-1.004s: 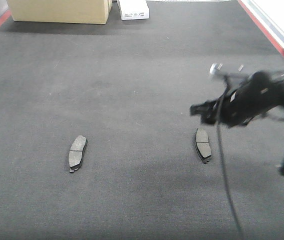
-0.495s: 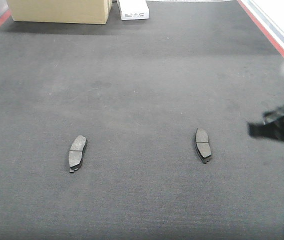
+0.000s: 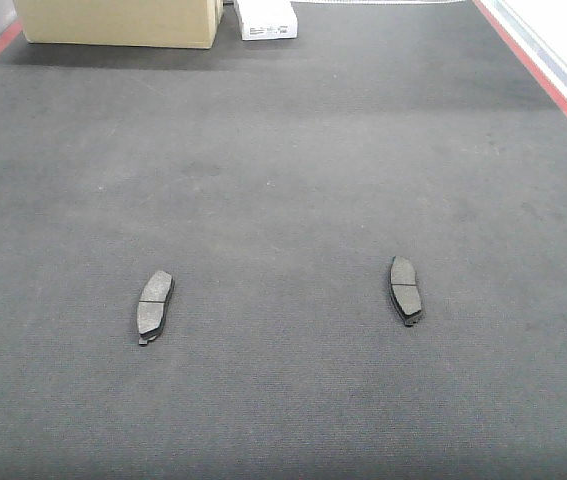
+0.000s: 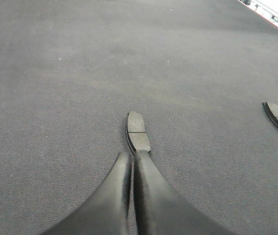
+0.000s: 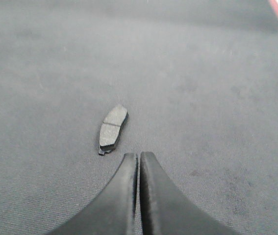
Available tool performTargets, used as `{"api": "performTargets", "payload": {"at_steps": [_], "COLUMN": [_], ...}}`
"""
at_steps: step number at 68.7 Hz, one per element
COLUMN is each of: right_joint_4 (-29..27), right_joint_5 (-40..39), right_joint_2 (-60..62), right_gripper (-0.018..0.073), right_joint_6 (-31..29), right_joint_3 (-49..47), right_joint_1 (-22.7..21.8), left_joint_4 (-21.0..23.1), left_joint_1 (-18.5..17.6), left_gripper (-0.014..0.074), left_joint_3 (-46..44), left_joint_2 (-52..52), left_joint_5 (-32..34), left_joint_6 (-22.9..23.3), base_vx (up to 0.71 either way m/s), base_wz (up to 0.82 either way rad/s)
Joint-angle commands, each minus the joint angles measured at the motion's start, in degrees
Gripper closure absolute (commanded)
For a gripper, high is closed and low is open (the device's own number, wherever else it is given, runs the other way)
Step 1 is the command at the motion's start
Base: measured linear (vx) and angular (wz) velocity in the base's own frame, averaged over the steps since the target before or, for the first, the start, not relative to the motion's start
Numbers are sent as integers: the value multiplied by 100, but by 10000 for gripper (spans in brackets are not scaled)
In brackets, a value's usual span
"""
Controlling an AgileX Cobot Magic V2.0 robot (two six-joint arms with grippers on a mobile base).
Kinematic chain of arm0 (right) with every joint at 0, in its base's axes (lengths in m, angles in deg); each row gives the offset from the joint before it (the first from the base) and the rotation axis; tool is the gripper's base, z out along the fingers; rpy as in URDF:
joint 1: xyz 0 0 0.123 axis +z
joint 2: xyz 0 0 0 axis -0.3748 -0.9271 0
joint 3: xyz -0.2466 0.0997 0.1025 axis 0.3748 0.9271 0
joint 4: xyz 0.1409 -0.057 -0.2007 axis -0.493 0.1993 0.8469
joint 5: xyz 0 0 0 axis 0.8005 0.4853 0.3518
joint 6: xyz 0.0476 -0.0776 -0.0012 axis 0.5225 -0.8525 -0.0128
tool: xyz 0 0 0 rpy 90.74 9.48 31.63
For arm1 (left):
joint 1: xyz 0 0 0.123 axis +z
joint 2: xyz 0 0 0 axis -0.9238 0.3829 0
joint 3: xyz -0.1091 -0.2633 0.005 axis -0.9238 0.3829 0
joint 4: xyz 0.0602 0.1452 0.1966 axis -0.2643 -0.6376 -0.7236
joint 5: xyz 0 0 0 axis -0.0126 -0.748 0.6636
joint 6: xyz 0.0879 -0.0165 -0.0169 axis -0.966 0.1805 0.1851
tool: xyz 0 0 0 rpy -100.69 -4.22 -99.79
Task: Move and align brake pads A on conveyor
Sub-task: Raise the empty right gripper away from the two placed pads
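**Moving the right gripper away from two laid-out pads**

Two pads lie flat on the conveyor, well apart from the box at its far end. The left pad sits roughly straight out from the box. The right pad lies about as far from the box, off to its right. Each pad's long axis runs roughly toward the box end, and the groove faces up. This reads as a deliberate side-by-side row, though the two lean slightly toward each other, so the alignment looks approximate. Only two pads show in any view.

The left gripper has its jaws pressed together with nothing between them. It points at the left pad, which lies just past its tips. The right gripper is likewise closed on nothing and aims just beside the right pad. The front view shows no gripper near either pad, so both hang clear of the belt on the side away from the box. That fits the left arm parked and the right arm still moving away, so the pads rest undisturbed. Any further nudge would need the jaws opened, or a closed tip used as a pusher.
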Motion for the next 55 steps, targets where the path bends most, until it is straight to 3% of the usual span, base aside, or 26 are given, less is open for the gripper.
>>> {"api": "performTargets", "payload": {"at_steps": [1,13,55], "right_joint_4": [92,98,93], "right_joint_5": [-463,-716,-843], "right_joint_2": [438,918,933], "right_gripper": [566,566,566], "right_joint_6": [-54,-54,-54], "right_joint_3": [147,408,408], "right_joint_1": [-3,-3,-3], "left_joint_4": [-24,-24,-24], "left_joint_1": [-34,-34,-34], "left_gripper": [602,602,602], "left_joint_3": [-151,-151,-151], "left_joint_2": [44,44,44], "left_joint_5": [381,381,381], "left_joint_6": [30,30,30], "base_vx": [0,0,0], "base_wz": [0,0,0]}}
